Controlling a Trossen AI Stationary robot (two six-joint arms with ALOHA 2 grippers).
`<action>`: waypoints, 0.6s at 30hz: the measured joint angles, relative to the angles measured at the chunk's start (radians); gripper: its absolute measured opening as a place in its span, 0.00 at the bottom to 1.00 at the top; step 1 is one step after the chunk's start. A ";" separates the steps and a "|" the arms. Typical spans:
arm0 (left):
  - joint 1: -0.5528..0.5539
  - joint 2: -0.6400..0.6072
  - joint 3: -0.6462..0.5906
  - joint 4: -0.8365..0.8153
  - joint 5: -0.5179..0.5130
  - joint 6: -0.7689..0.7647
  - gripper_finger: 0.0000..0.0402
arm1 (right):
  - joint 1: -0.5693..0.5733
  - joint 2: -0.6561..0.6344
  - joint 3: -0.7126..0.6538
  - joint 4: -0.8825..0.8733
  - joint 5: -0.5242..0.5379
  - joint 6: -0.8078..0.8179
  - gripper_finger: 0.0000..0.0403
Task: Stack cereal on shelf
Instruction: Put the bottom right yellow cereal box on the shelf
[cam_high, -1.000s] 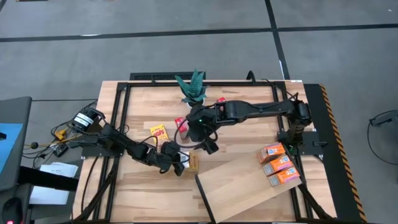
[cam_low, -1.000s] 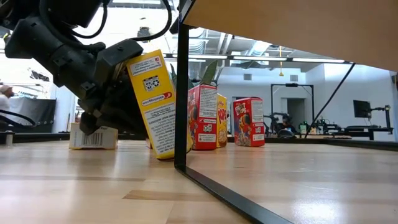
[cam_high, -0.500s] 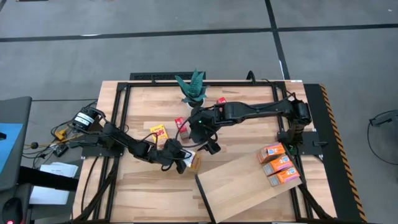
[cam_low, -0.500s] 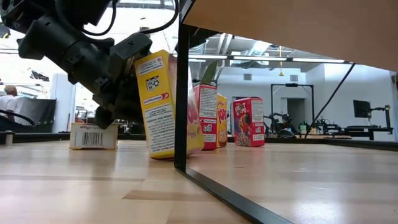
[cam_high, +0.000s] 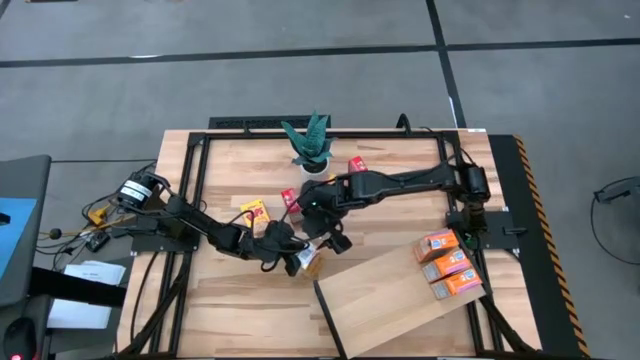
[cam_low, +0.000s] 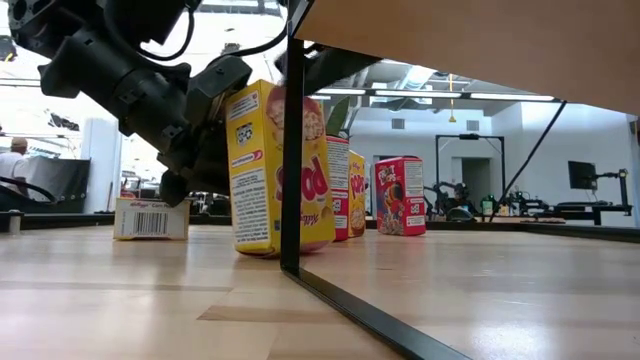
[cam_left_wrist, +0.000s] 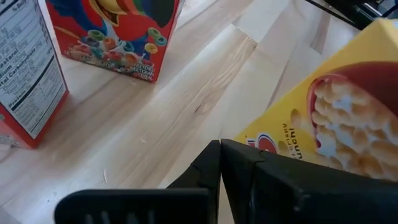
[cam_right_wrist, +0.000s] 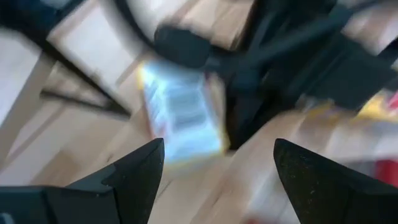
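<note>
- Left tool (cam_high: 293, 262): your left arm reaches in low across the desk (cam_high: 225, 310), its fingers fully closed. In the left wrist view they lie flat against the printed front of the yellow cereal box (cam_low: 268, 165); judged a push or a steadying contact, not a pinch. Whether the box is truly clamped cannot be told.
- Right tool (cam_high: 326, 237): it hangs just above and beside the same box, jaws spread wide and empty, as the right wrist view shows with the box between and beyond the 2 fingers (cam_right_wrist: 134, 171).
- Box position: the yellow cereal box stands on the desk just off the far-left corner of the shelf (cam_high: 395, 295), close to its dark edge but not on the board.
- Box pose: in the low view it stands upright on its short end, long axis vertical, narrow text side at the left, printed front turned towards the camera.
- Other cereal: 3 orange boxes (cam_high: 447, 264) already lie on the shelf's right end; red boxes (cam_low: 400, 194) and 1 flat box (cam_low: 150, 216) wait on the desk near the potted plant (cam_high: 311, 142).
- Doing it well, as judged: keep your left tool steady as a backstop, bring the right tool down squarely over the 2 broad faces, and close only once the box is centred between the jaws.
- Risk: an upright box on a short end tips easily; avoid nudging its top sideways.
</note>
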 joint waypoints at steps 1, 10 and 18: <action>0.000 0.000 0.000 -0.003 -0.001 0.000 0.00 | 0.000 -0.001 0.000 0.007 0.000 0.000 0.81; 0.002 0.000 0.000 -0.002 -0.010 0.013 0.00 | 0.002 -0.001 0.001 -0.010 -0.014 0.025 0.81; 0.002 0.000 0.000 0.002 -0.019 0.019 0.00 | 0.015 0.014 0.000 0.011 -0.018 0.051 0.81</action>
